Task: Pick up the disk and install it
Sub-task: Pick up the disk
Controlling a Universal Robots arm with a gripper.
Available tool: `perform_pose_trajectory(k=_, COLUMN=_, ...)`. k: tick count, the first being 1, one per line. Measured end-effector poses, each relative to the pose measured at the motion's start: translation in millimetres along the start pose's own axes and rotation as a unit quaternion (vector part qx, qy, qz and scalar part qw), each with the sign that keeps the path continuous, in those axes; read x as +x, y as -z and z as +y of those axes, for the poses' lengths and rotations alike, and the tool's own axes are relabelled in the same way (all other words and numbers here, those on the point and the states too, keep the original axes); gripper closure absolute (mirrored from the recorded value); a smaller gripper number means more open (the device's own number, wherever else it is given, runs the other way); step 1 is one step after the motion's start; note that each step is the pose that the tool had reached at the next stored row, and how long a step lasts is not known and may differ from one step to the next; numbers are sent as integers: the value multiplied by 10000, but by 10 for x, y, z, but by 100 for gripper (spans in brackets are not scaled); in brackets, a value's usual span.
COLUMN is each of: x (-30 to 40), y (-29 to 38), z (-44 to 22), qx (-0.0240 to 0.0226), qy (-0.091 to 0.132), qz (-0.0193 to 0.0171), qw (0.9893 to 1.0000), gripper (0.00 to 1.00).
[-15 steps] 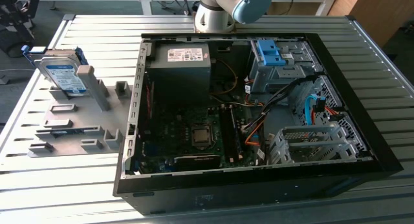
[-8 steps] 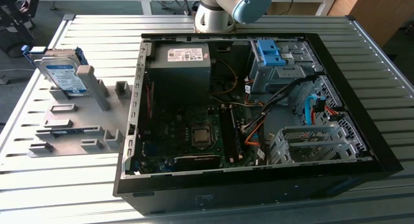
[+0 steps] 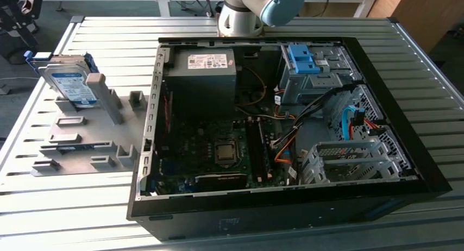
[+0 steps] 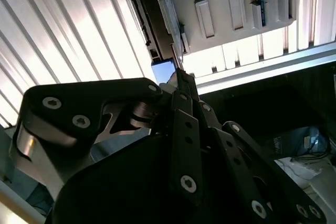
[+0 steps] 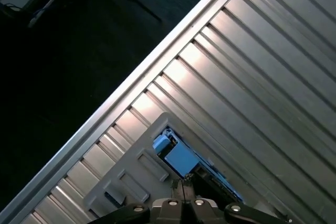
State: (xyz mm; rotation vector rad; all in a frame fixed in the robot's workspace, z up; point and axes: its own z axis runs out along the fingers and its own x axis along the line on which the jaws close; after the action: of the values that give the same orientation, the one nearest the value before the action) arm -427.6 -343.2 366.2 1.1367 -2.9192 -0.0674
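While the disk (image 3: 70,83) stands on edge in the grey holder rack (image 3: 87,137) at the upper left of the exterior view, well apart from the open computer case (image 3: 290,213) that takes up the middle and right of that frame, the job looks to me to be at its first step: lining up for the pick. Nothing has been lifted yet.

The arm (image 3: 250,12) rises at the top centre of the exterior view, behind the case, over the ribbed metal desk (image 3: 116,33). In the second wrist view the claw (image 4: 178,74) looks clenched on nothing, its tips drawn together to a point. It hangs over the rack with the disk (image 4: 167,19) seen edge-on beyond it. The first wrist view shows the claw (image 5: 184,184) the same way, with the disk's blue-framed edge (image 5: 179,157) just beyond the tips. They seem apart, though I can't judge the gap.

As I see it, a grasp here calls for the claw to spread wider than the disk is thick, square itself to the two flat faces and come down straight, so the disk isn't knocked in its slot. Inside the case a silver drive cage (image 3: 348,161) sits at the lower right, but I can't tell if that is the intended bay.
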Motion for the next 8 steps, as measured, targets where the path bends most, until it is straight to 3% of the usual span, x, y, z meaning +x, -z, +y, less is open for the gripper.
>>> perform_pose_trajectory(k=8, x=1, y=-1, z=1, qx=-4, qy=437, qz=19, qw=9990, gripper=89)
